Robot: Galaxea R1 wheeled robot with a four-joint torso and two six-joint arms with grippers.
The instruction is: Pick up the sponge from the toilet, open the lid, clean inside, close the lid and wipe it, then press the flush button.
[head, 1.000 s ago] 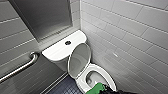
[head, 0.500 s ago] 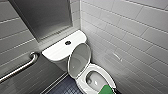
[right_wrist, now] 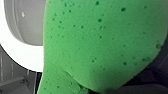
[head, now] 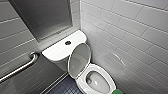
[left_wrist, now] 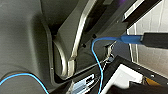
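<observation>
The sponge (head: 117, 91) has slid rightward, off the bowl and out past its rim. From the left: the grab rail (head: 18, 68) on the wall, the flush button (head: 67, 42) on the tank top (head: 57, 50), the lid (head: 79, 60) standing open, the toilet (head: 82, 83), then the sponge, gripped by the right hand just beside the rim.

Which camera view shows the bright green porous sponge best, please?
The right wrist view: the bright green porous sponge looms large, pores plain. The head view catches a green corner at the bottom edge; the left wrist view faces the robot's dark casing.
</observation>
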